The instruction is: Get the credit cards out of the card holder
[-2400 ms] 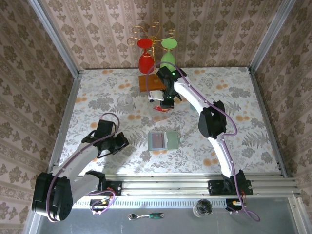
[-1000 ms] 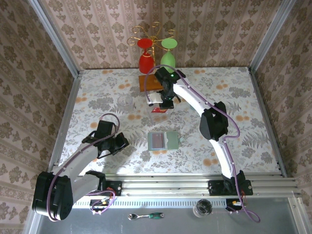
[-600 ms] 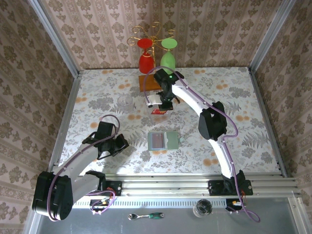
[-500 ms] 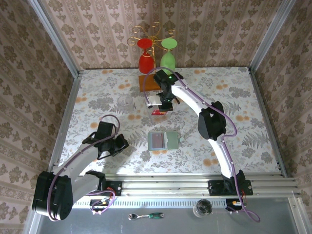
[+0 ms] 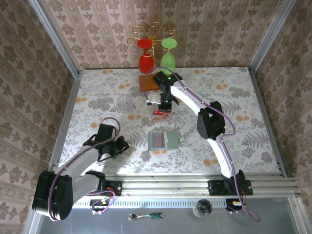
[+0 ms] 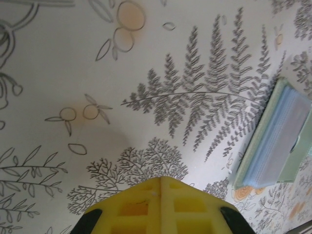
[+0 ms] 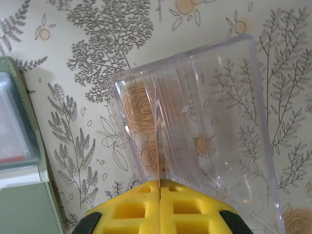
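The card holder (image 5: 164,140) lies open mid-table, long axis left to right — grey-blue pockets left, green flap right. Just beyond it, the right gripper (image 7: 160,183) pinches a red credit card (image 5: 159,113) above the clear plastic tray (image 7: 219,97). The left gripper (image 6: 161,179), fingers pressed together, hovers left of the holder.

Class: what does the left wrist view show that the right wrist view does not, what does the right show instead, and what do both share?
Left wrist view: the left hand, shut and empty, above a large fern print. Right wrist view: the right hand, shut on what looks like a red card seen edge-on, over a clear plastic tray. Both: the card holder at the frame's edge and the floral tablecloth.
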{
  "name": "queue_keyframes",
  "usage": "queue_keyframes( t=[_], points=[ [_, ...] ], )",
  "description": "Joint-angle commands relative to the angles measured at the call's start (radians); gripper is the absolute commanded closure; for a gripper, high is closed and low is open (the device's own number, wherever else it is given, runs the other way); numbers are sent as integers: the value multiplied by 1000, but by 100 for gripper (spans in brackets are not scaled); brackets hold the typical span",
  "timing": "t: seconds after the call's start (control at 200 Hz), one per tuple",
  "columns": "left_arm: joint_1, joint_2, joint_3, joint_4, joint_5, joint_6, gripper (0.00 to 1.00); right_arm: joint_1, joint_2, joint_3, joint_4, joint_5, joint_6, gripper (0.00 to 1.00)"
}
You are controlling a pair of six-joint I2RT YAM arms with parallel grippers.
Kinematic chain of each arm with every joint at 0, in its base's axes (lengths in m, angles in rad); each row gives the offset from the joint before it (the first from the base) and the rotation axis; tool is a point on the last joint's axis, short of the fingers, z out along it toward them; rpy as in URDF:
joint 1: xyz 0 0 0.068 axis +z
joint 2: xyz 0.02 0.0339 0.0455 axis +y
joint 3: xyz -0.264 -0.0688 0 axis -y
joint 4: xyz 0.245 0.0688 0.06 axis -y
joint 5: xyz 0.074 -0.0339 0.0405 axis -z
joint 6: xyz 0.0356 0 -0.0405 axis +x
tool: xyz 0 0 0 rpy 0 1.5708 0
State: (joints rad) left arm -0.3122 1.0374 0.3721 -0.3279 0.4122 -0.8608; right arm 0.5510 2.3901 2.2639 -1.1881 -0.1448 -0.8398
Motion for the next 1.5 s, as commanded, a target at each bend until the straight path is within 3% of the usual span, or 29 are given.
queue_keyframes(
  t=[0.0, 0.23, 0.575, 0.745, 0.84, 0.95, 1.145, 1.29, 1.495],
  points=[
    [9, 3, -21, 20, 23, -19, 95, 3, 39, 30, -64, 43, 149, 100],
    [9, -1, -58, 63, 40, -35, 96, 6, 35, 72, -93, 53, 226, 100],
    [9, -13, -67, 61, 45, -31, 96, 4, 52, 74, -211, 56, -27, 100],
    [9, -10, -68, 70, 43, -38, 96, 3, 66, 79, -207, 57, -76, 100],
    [9, -8, -66, 74, 42, -40, 96, 1, 59, 79, -184, 75, -78, 85],
    [10, 2, -57, 75, 42, -40, 96, 1, 34, 73, -145, 98, -71, 81],
    [9, 32, -45, 88, 48, -34, 96, 0, -37, 1, -28, 194, -69, 81],
    [9, 35, -38, 90, 50, -32, 96, 0, -100, -59, 38, 195, -57, 81],
    [8, 48, -30, 101, 53, -31, 96, 2, -160, -179, 164, 226, -27, 90]
  ],
)
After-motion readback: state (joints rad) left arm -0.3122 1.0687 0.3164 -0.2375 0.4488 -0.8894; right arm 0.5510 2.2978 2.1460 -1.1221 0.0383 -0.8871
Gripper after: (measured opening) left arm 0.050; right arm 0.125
